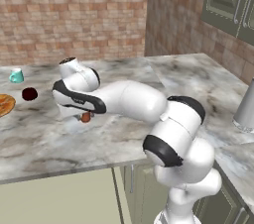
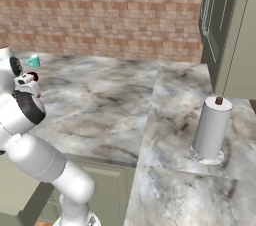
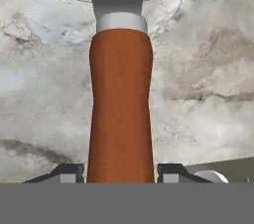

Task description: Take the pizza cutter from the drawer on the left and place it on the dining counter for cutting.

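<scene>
We see the gripper [image 3: 120, 173] closed on the pizza cutter [image 3: 120, 104], its finger tips [image 3: 67, 172] pressed to either side of the reddish-brown handle, low over the dining counter [image 1: 149, 69] at centre-left of the left base view. Bare marble spreads right and toward the near edge. At far left sit a teal cup [image 1: 16, 75], a dark red ball [image 1: 30, 93] and a pizza [image 1: 4, 104]. A brick wall [image 1: 74, 10] closes the back; at right in the right base view stands a paper towel roll [image 2: 211, 129].

Even, bright rendered light; soft faint shadows on the dining counter [image 1: 44, 139]; no glare or blur.
</scene>
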